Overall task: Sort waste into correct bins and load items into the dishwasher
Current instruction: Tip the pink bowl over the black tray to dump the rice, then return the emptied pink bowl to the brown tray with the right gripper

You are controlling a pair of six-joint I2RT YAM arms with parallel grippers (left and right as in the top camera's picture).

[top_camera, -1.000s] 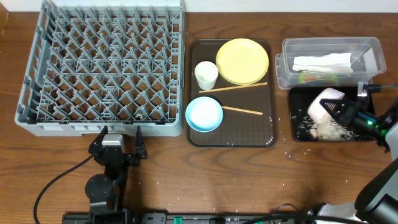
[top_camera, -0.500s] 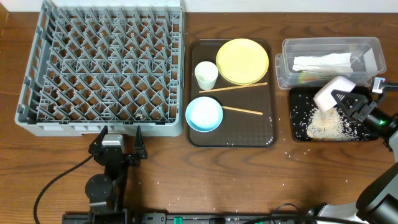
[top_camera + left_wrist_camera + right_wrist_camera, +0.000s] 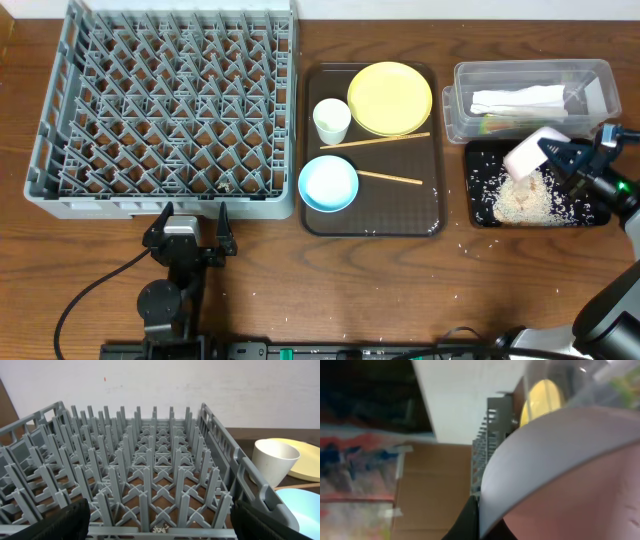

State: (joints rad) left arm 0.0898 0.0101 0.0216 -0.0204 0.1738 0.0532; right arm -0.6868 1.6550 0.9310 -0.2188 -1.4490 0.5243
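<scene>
— Two grippers to check. Right gripper [image 3: 552, 152] first: wide or narrow?
— Closed hard, pinching the rim of the white bowl [image 3: 527, 153]. Bowl lifted and tipped, not level.
— And beneath it?
— Straight below the bowl, a heap of rice scraps [image 3: 522, 203] on the black tray [image 3: 478, 170], with loose grains strewn around the heap. Just past the bowl, on the tray's far side, the clear tub [image 3: 455, 110], with the napkin [image 3: 518, 99] and the yellow-green wrapper [image 3: 500, 124] inside.
— Left gripper [image 3: 190, 212]?
— Spread as wide as can be, gripping nothing. Well above the table, fingertips just short of the near wall of the dish rack [image 3: 170, 110]. No dishes seen in the rack.
— Further out?
— Off to its right, the brown serving tray [image 3: 400, 205]. Nearest on it, the blue bowl [image 3: 328, 183], then the cup [image 3: 332, 120], then the yellow plate [image 3: 390, 97]. Chopsticks [image 3: 375, 141] apart: one between cup and blue bowl, the other just beside the blue bowl.
</scene>
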